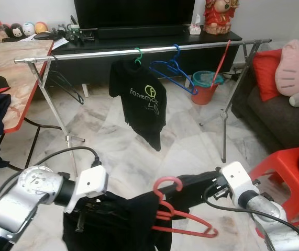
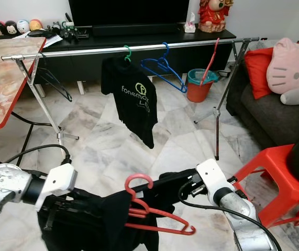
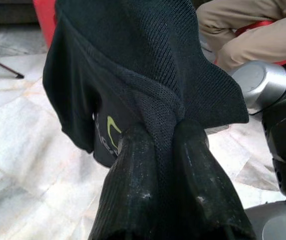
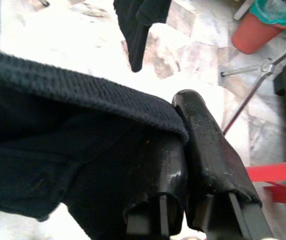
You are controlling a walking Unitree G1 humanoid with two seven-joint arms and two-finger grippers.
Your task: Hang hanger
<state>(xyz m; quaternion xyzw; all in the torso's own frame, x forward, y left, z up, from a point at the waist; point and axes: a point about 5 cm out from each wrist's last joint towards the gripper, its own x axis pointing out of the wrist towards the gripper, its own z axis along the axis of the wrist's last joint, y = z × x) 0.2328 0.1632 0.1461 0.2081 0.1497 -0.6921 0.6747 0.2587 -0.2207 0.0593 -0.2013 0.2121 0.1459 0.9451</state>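
Fitting the shirt onto the hanger is the step: left gripper (image 3: 158,145) and right gripper (image 4: 188,150) both pinch the black T-shirt (image 2: 94,217) on its red hanger (image 1: 178,212), whose bare right arm must next go inside the shirt.

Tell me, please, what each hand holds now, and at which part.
Both hold the black shirt on the red hanger: the left hand pinches a bunched fold of the black shirt, and the right hand pinches its ribbed edge.

— What's low in front?
— A red hanger (image 2: 154,212) with a black shirt (image 2: 94,219) bunched between both silver arms.
— And beyond?
— A metal rail (image 2: 139,46) carrying a black printed shirt (image 2: 131,99) and a blue hanger (image 2: 162,67); red stool (image 2: 275,175) at right.
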